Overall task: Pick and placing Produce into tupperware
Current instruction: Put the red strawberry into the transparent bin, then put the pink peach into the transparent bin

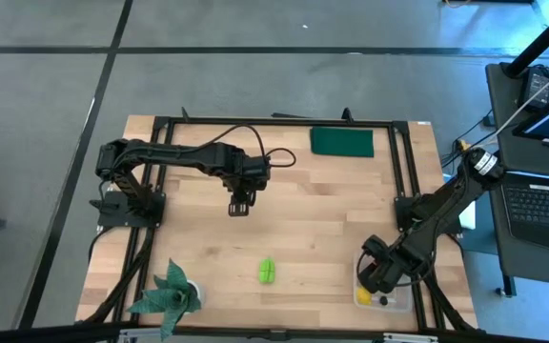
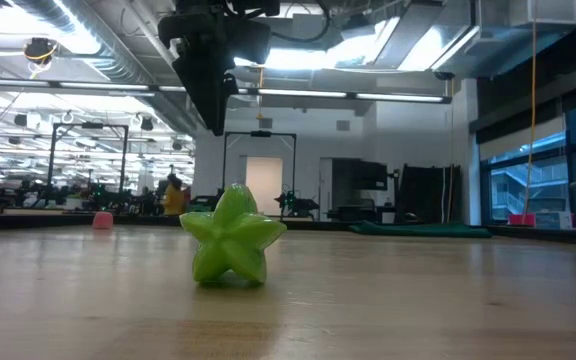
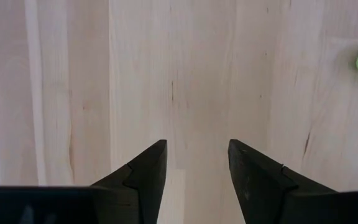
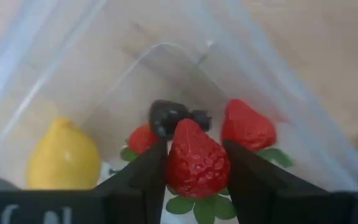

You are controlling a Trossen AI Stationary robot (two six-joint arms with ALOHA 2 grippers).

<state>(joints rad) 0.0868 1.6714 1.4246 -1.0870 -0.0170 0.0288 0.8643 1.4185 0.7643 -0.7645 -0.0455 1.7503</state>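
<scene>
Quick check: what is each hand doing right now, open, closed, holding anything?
Left hand: open, empty, above bare table.
Right hand: closed on a strawberry, inside the tupperware.

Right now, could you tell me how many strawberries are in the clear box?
3. One strawberry sits between the right gripper fingers, one beside it, one partly hidden behind a finger near the lemon, all inside the tupperware. More may be hidden.
</scene>
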